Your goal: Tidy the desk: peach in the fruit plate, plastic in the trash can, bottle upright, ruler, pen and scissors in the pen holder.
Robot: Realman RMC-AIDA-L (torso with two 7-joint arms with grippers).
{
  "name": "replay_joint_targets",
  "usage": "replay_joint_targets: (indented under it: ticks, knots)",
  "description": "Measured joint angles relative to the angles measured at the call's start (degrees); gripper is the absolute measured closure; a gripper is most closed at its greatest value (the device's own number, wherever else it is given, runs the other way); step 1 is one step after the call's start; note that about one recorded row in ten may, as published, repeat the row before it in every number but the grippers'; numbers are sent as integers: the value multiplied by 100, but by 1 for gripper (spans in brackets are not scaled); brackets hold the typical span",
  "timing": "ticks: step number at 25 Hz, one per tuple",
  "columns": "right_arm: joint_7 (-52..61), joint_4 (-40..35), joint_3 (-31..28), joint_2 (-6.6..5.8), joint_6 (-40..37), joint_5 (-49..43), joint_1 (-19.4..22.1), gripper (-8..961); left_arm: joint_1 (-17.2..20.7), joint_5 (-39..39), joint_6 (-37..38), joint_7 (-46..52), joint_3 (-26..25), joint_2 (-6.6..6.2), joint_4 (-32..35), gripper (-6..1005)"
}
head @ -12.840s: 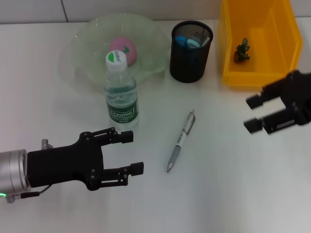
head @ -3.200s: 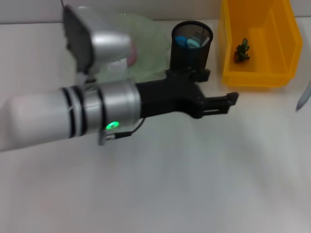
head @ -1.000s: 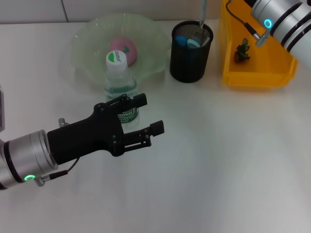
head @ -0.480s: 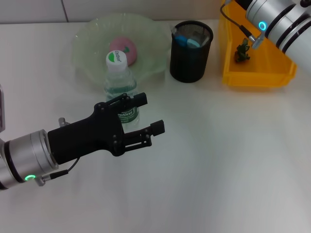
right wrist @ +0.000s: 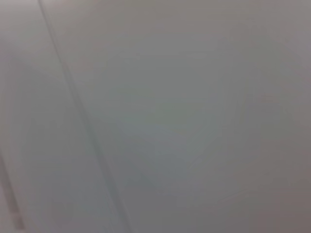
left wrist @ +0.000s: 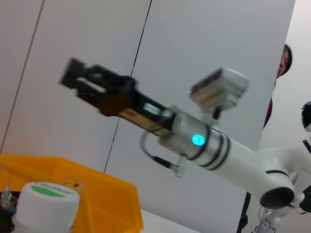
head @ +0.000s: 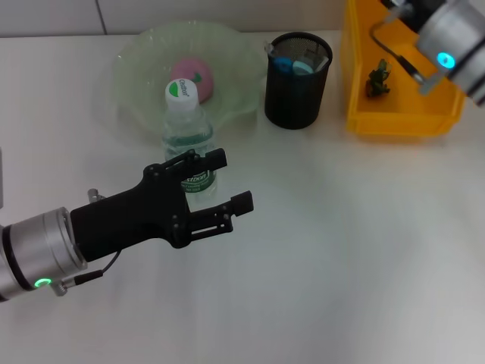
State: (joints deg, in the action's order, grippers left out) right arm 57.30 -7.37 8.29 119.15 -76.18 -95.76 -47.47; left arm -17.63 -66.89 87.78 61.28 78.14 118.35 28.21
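The desk looks all but tidy. The pink peach (head: 192,76) lies in the glassy, wavy-rimmed plate (head: 136,53), far left. The clear ribbed bottle (head: 187,144) stands upright just near of it. The black mesh holder (head: 298,70) has blue-handled things in it. A dark scrap (head: 377,79) sits in the yellow plastic bin (head: 402,64), far right.

The left tool (head: 227,182) hangs empty, its jaws well apart, close beside the bottle. The right tool (left wrist: 77,80) is raised above the bin; whether it is open cannot be told.

Judged best: draw both arms clear, and swing the left one away from the light, tall bottle so it is not toppled.
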Motion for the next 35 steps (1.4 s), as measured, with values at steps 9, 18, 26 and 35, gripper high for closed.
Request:
replay_joint_targets:
  ticks: [9,18,26,35]
  knots:
    - [1325,-1372,861,-73,-2400,-6,1798,363,39,-46,158,-16,-61,-115,-8,159]
    - [297,-2043,2206,-234,-4343,-815,3355,203,190,-397,749,-31,-62,-502,-9,159]
    - [-118,-1989,2288,-156,-4491,-1837,3403,163,266,-958,993,20,-126,-654,-9,159]
    - [-88,-1991,2300,-101,-4464,-2102,3253,163,348,-1290,1437,28,-541,-708,11,159]
